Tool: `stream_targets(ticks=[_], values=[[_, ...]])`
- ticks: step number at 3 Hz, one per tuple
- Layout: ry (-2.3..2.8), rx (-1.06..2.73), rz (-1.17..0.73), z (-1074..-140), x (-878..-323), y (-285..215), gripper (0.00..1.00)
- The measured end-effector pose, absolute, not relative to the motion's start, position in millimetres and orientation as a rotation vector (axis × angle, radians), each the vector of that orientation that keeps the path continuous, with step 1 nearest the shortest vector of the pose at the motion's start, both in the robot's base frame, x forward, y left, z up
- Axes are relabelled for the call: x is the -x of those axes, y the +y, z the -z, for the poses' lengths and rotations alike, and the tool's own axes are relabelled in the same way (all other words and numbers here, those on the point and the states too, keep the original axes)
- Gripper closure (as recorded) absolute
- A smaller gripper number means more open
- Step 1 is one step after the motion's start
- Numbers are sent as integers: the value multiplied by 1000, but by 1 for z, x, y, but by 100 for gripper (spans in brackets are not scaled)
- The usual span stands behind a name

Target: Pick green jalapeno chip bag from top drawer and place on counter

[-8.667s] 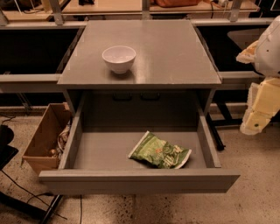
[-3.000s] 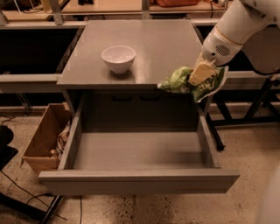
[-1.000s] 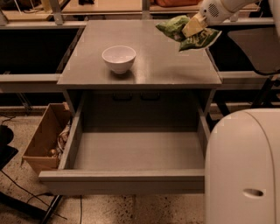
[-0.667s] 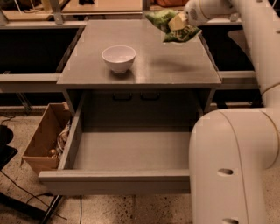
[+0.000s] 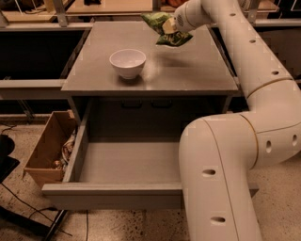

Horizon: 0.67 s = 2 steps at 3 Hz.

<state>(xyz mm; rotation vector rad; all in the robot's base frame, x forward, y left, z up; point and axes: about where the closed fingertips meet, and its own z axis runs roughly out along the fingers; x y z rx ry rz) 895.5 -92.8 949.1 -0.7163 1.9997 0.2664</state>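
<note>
My gripper (image 5: 172, 27) is shut on the green jalapeno chip bag (image 5: 161, 28) and holds it in the air over the far middle of the counter (image 5: 188, 70), behind and to the right of the white bowl (image 5: 127, 62). The bag hangs crumpled from the gripper, a little above the grey surface. The top drawer (image 5: 127, 162) stands pulled out below, its flat grey floor bare where it shows. My white arm (image 5: 225, 155) covers the drawer's right part.
A brown cardboard box (image 5: 47, 148) with clutter stands on the floor left of the drawer. Light wooden tabletops (image 5: 113, 7) lie behind the cabinet. Dark shelves flank the cabinet on both sides.
The bag was lifted out of the drawer and carried up over the counter. In the last second my gripper has moved left and a little lower with the bag.
</note>
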Motion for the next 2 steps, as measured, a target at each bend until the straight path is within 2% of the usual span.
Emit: stream_targets(ticks=[1,2], values=[[2130,626,-181,-913,-912,-91,100],[2165,575,-169,-907,-914,-94,85]])
